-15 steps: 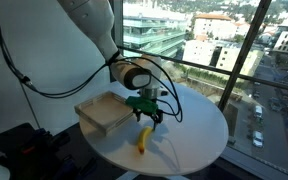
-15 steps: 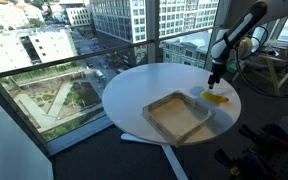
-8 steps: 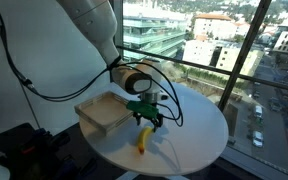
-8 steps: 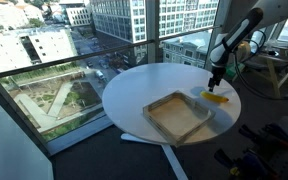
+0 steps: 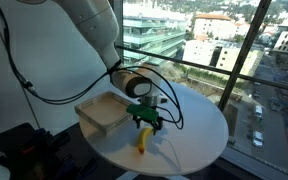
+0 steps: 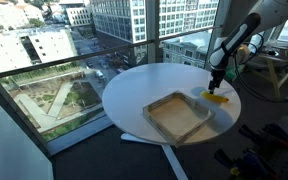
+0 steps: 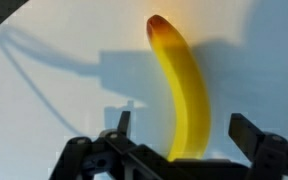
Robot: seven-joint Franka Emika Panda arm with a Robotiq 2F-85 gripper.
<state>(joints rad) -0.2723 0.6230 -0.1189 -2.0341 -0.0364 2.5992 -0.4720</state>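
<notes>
A yellow banana (image 7: 182,90) with a brownish tip lies on the round white table (image 5: 199,125). My gripper (image 7: 184,135) hangs just above it, open, with one black finger on each side of the fruit and neither touching it. In both exterior views the gripper (image 5: 144,118) (image 6: 216,84) sits low over the banana (image 5: 141,140) (image 6: 217,98), which is partly hidden by the fingers.
A shallow square wooden tray (image 5: 104,112) (image 6: 177,115) rests on the table beside the banana. The table stands next to a glass wall with a railing (image 5: 234,70). Black cables (image 5: 44,90) trail from the arm.
The gripper has sunk slightly lower toward the banana. Its jaws have stayed open and the banana has not moved.
</notes>
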